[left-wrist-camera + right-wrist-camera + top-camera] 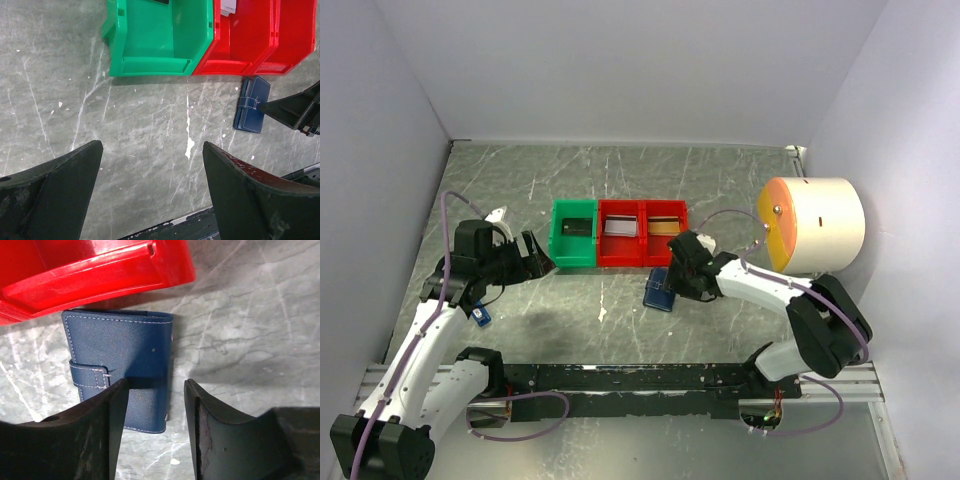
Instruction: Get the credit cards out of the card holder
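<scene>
Your right gripper (pixel 155 390) hangs, jaws parted, over the right edge of the card holder (pixel 120 347). The holder lies flat and folded, just beside the red bin (pixel 100 275).

Left arm (pixel 420 335): we see it bent, wrist low.
Left gripper (pixel 150 150): we see fingers spread wide.
Right arm (pixel 770 290): we see it angled inward.
Right gripper (pixel 156 390): we see fingers parted.

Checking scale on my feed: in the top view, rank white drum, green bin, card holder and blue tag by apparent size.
1. white drum
2. green bin
3. card holder, partly hidden by the right pincer
4. blue tag
</scene>
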